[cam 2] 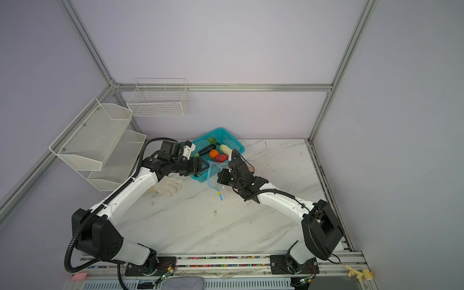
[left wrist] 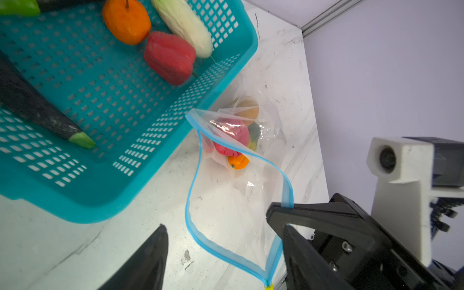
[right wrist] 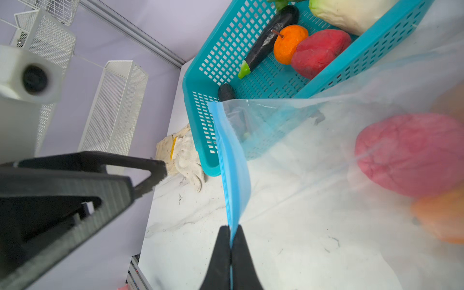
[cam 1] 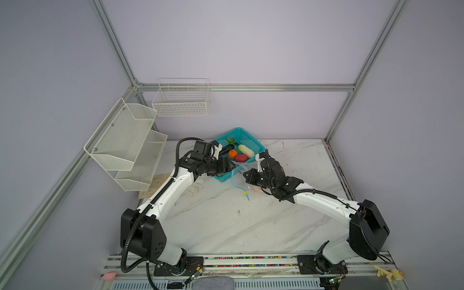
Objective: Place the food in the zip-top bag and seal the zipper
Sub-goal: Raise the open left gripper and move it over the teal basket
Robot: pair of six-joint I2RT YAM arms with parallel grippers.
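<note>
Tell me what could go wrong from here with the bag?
The right gripper pinches only the zipper; it may slip, and the zip-top bag could sag shut. The bag's mouth lies close beside the teal basket, so food brought by the open left gripper could catch the rim or miss.

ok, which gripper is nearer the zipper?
Right. The right gripper is shut on the zipper; the left gripper is open beside it, not touching.

Table (cam 1: 226,226): white marble pattern, scuffed. Lying on it: teal basket (cam 1: 252,140) near the far edge, zip-top bag (left wrist: 266,135) just beside it, white glove (cam 2: 169,185) at left.
</note>
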